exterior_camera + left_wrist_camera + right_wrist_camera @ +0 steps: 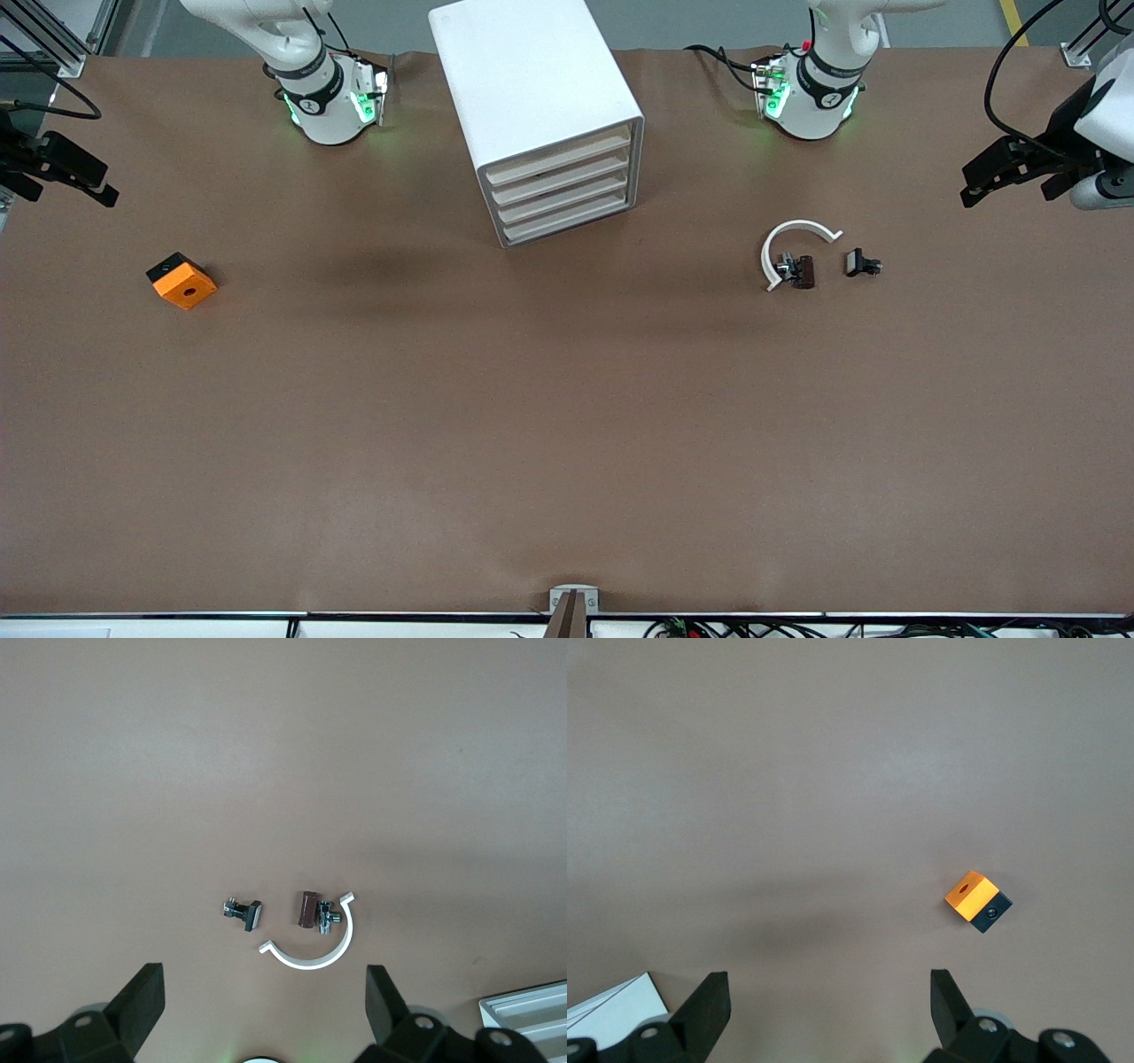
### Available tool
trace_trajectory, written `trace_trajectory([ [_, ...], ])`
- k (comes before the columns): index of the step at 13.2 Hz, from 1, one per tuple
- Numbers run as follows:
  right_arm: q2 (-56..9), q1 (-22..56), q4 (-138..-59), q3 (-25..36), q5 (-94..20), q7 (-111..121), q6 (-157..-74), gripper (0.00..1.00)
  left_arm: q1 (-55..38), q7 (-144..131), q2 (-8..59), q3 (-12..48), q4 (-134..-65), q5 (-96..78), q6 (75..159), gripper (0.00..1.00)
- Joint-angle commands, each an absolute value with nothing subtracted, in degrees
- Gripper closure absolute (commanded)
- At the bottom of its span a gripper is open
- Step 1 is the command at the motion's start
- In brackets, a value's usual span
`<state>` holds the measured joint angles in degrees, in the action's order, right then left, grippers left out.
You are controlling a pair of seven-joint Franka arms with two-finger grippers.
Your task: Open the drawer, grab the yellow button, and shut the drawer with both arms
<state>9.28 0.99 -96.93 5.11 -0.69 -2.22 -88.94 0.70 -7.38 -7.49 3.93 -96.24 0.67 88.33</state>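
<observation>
The white drawer cabinet (540,115) stands between the two arm bases with all its drawers (563,190) shut. A corner of it shows in the left wrist view (532,1014) and in the right wrist view (607,1005). The button is hidden. My left gripper (967,188) is open and empty over the left arm's end of the table; its wrist view shows its jaws (264,992) wide apart. My right gripper (108,184) is open and empty over the right arm's end of the table, its jaws (828,992) wide apart.
An orange square block with a hole (182,281) (976,900) lies toward the right arm's end. A white C-shaped ring (793,244) (314,955), a brown piece (803,271) (306,909) and a small black clip (861,263) (244,912) lie toward the left arm's end.
</observation>
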Motion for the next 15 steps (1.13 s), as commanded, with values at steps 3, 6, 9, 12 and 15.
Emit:
trace_trajectory([
  [3, 9.1, 0.9, -96.1, 4.9, -0.3, -1.9, -88.2, 0.00, 0.4, -7.6, -6.2, 3.8, -94.0, 0.9, 86.8, 0.00],
  [6, 9.1, 1.0, -96.1, 4.8, -0.3, -1.9, -88.2, 0.00, 0.4, -8.1, -3.7, 3.9, -92.2, 0.8, 86.7, 0.00],
  [9, 9.1, 0.9, -96.1, 4.8, -0.3, -1.9, -88.2, 0.00, 0.0, -8.3, 0.7, 3.9, -90.6, 0.8, 87.4, 0.00],
  [12, 9.1, 1.0, -96.1, 4.8, -0.3, -1.9, -88.2, 0.00, 0.0, -8.9, 4.4, 4.0, -90.4, 0.3, 91.1, 0.00],
  [15, 9.1, 1.0, -96.1, 4.8, -0.3, -1.9, -88.2, 0.00, -1.2, -16.1, 8.9, 4.7, -90.5, 0.2, 95.3, 0.00],
])
